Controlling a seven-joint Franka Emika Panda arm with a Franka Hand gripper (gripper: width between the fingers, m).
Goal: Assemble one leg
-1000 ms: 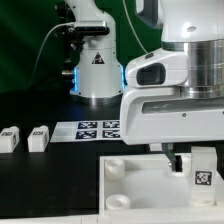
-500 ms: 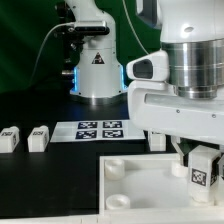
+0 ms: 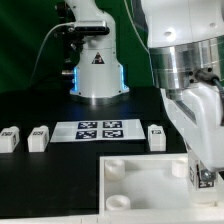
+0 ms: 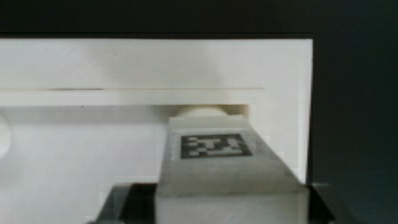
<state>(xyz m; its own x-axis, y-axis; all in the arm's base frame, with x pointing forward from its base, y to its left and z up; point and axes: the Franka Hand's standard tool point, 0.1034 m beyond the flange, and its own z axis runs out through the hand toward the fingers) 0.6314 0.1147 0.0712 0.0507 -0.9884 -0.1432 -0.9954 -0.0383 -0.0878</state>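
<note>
My gripper (image 3: 203,166) is shut on a leg (image 3: 203,178), a small white post with a black-and-white tag, and holds it over the right part of the large white plate (image 3: 140,182). In the wrist view the held leg (image 4: 214,150) sits between the dark fingers (image 4: 132,206) with its far end against the plate (image 4: 143,70), by a step in the plate's surface. My gripper (image 4: 217,204) is mostly out of that view. Three more legs lie on the table: two at the exterior view's left (image 3: 10,138) (image 3: 39,138) and one (image 3: 157,135) behind the plate.
The marker board (image 3: 98,129) lies between the loose legs, in front of the robot base (image 3: 97,70). The plate shows round corner sockets (image 3: 115,167) on its left side. The arm's body hides the exterior view's right.
The arm has swung and tilted toward the exterior view's right, uncovering the leg behind the plate. The held leg has come into the grip and turned in place at the plate's corner.
</note>
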